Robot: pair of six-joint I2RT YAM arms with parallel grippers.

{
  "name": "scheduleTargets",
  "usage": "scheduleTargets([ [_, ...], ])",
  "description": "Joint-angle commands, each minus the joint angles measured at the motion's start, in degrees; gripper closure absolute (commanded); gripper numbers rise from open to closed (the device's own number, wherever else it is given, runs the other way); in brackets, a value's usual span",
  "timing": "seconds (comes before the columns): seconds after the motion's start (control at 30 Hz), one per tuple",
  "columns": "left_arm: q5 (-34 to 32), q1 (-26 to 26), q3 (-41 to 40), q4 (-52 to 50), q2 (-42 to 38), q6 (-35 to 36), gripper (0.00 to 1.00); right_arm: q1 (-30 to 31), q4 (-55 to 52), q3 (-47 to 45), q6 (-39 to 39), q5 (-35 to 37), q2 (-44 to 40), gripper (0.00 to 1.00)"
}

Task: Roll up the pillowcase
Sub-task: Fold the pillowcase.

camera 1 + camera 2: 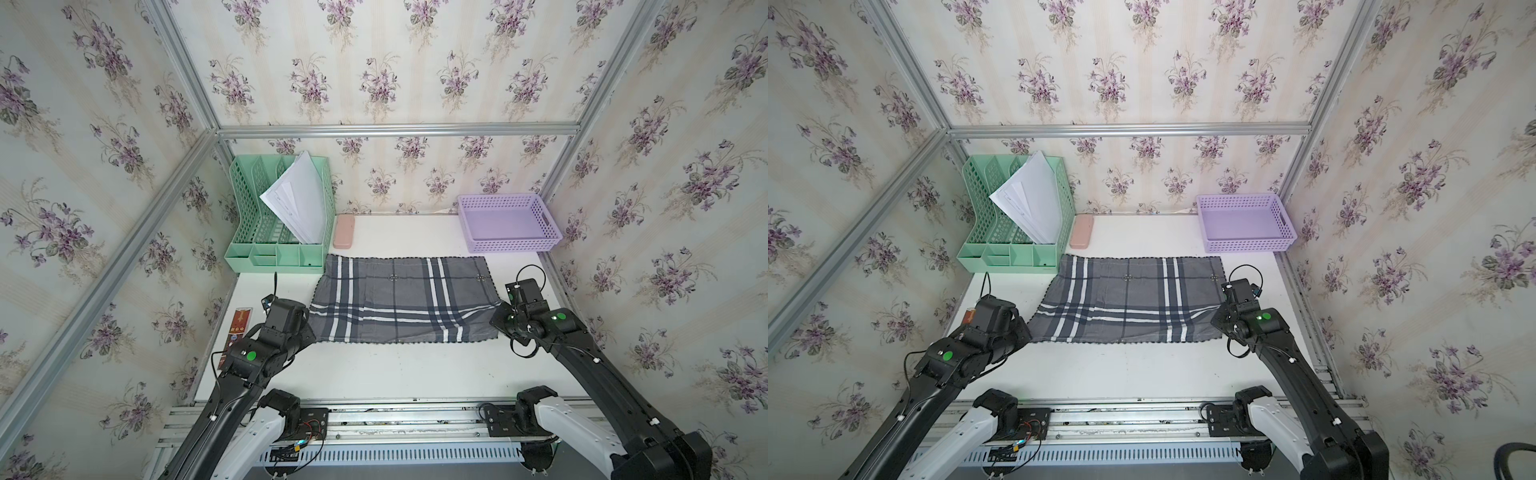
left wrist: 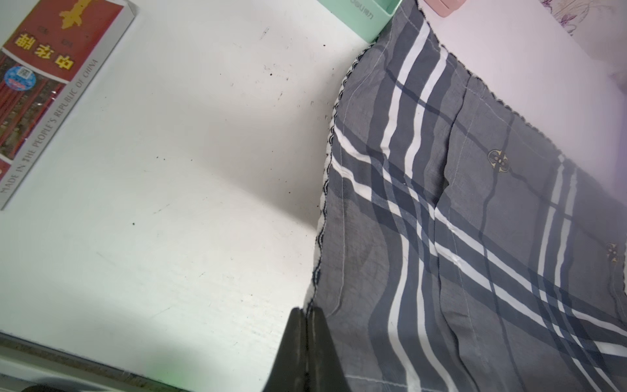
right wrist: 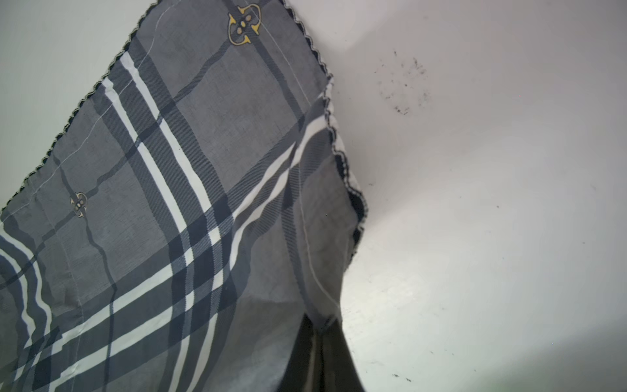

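1. Left wrist view: a red and grey box [image 2: 51,85] lies flat on the white table [image 2: 186,186]. Its grey side strip reads "MADE IN THE PEOPLE'S REPUBLIC OF CHINA". Its red face carries yellow Chinese characters, seen upside down, and a round blue sticker too blurred to read.
2. In a top view the same box [image 1: 241,328] sits at the table's left edge, beside the left arm.
3. The left gripper [image 2: 307,310] has its two dark fingers pressed together on the scalloped left edge of the pillowcase [image 2: 475,237], close to its near corner. The cloth rises off the table to the pinch.
4. A green file rack [image 1: 249,199] stands at the far left with white papers [image 1: 299,199] leaning in it. Raised lettering on its base shows in the left wrist view but is too faint to read.
5. A pink case [image 1: 345,230] lies just beside the rack.
6. In both top views the pillowcase [image 1: 403,299] [image 1: 1129,299] is spread unrolled in the middle of the table, between the two arms. Its far left corner lies near the rack.
7. Small gold emblems [image 3: 243,24] dot the plaid; no letters show on them.
8. A purple basket [image 1: 511,246] sits at the far right.
9. The right gripper [image 3: 319,322] pinches the pillowcase's right edge, fingers closed on the cloth and lifting it.
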Motion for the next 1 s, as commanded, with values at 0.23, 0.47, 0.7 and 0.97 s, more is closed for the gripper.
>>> scheduleTargets([
  [0.23, -3.3, -2.5, 0.1, -6.1, -2.7, -3.2, 1.0, 0.0, -2.6, 0.5, -0.4, 0.7, -0.9, 1.0],
  [0.47, -6.1, -2.3, 9.7, 3.6, 12.8, 3.3, 1.0, -0.1, 2.3, 11.6, -8.6, 5.5, 11.0, 0.98],
  [0.7, -6.7, 0.3, 19.4, 7.0, 30.0, 12.2, 1.0, -3.1, 8.0, 18.2, -16.3, 5.4, 23.0, 0.95],
  [0.97, -8.8, 2.9, 25.6, 11.5, 41.2, 20.2, 1.0, -6.6, 13.1, 24.5, -20.6, 5.0, 32.6, 0.88],
])
